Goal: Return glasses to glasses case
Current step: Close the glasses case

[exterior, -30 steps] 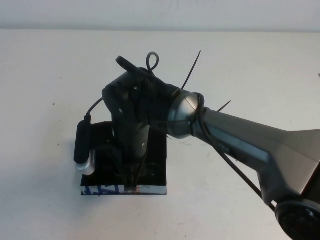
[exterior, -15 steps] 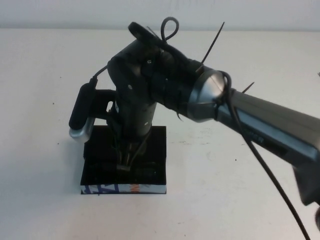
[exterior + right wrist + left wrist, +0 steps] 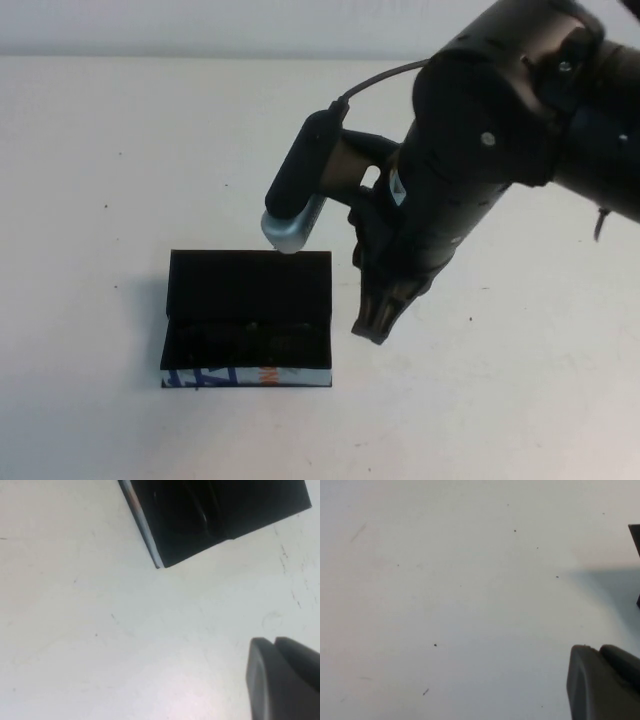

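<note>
Overhead, right gripper [image 3: 378, 318] above white table [image 3: 100, 150], left gripper [image 3: 602, 682] likewise

Plain white table [image 3: 120, 140], pale wall [image 3: 200, 25]

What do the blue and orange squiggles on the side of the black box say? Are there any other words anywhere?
White strip on the glasses case: blue and orange print, too blurred to read.
Right gripper, raised beside the case: no writing shows.
Left gripper, over bare table: no writing shows.
No other words or numbers anywhere.
</note>
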Motion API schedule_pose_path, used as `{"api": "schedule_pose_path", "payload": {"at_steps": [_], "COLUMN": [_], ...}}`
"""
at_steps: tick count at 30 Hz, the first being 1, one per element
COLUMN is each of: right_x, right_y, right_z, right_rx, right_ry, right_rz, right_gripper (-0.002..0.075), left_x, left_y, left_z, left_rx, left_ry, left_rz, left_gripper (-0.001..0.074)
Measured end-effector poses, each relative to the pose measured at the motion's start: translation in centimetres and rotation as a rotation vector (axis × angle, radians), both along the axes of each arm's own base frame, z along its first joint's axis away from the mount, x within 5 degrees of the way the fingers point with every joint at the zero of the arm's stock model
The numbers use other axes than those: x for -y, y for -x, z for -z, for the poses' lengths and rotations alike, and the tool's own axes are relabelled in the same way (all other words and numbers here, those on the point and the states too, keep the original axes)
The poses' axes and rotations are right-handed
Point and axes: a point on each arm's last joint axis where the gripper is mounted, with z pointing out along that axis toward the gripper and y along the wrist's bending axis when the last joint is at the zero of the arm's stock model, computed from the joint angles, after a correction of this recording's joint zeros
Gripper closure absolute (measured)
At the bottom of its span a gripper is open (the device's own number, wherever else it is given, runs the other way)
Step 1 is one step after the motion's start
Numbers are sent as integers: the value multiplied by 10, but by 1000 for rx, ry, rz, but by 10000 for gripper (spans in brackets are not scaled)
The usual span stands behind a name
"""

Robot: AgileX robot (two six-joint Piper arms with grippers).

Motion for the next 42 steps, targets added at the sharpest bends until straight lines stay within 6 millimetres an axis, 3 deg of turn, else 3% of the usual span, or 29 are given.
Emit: {"api": "schedule_pose_path", "payload": {"at_steps": [4, 17, 23, 28, 34, 42], "right_x": [4, 0, -2, -4, -7, -10], "right_y": [7, 7, 8, 9, 7, 5], "right_z": [-11, -11, -11, -11, -7, -2], "right_rx": [-7, -2, -7, -29, -32, -51], "right_ry": [-64, -105, -132, -152, -155, -151], "right_rz": [2, -19, -22, -22, -21, -3], "right_gripper": [737, 737, 737, 737, 737, 737], "left_x": [0, -1, 3, 4, 15, 52], "left_y": [0, -1, -4, -4, -12, -48], "left_z": [0, -4, -19, -24, -41, -73], "left_rx": [0, 42, 187, 224, -40, -479], "left_ry": [0, -44, 351, 515, 592, 394], "left_rz": [0, 3, -35, -52, 2, 273], "left_gripper": [736, 736, 736, 736, 736, 736]}}
